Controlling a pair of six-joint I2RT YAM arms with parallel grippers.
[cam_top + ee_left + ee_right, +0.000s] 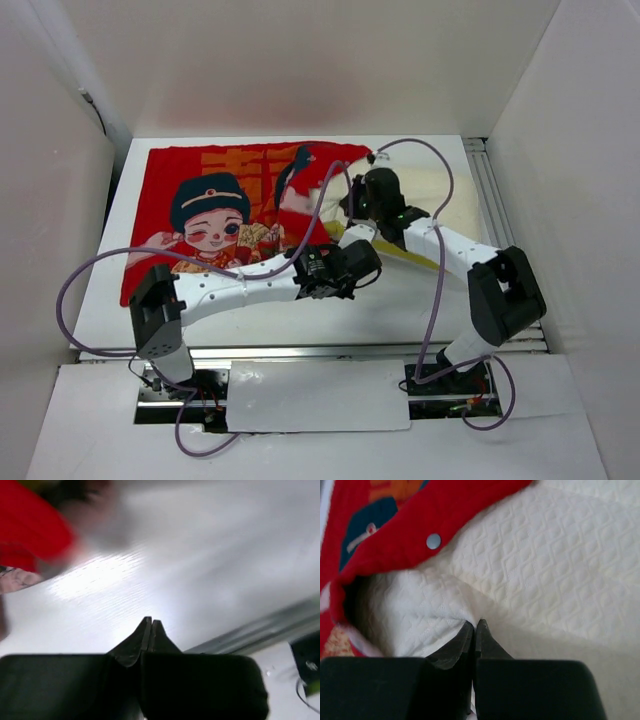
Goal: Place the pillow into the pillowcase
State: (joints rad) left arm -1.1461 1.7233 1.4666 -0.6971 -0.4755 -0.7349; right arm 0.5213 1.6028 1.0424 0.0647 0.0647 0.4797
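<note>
Cream-white quilted soft rectangular pillow (560, 570): lies on the right part of the table (105, 310). Its left end is tucked just under the open mouth of the red printed fabric pillowcase (170, 170), which lies flat to the left and far side. A small grey snap (434, 541) sits on the case hem.

Right gripper (474, 627): fingers together, and a pucker of pillow cover rises to the tips, so it appears pinched.

Left gripper (151, 625): fingers together on nothing, over bare table near the case.

Handling (judged): the pillow is light, limp and compressible, and will likely buckle if pushed mid-panel. Take it at a corner or seam edge. The case hem is thin and slack; hold it up by the snap edge.
</note>
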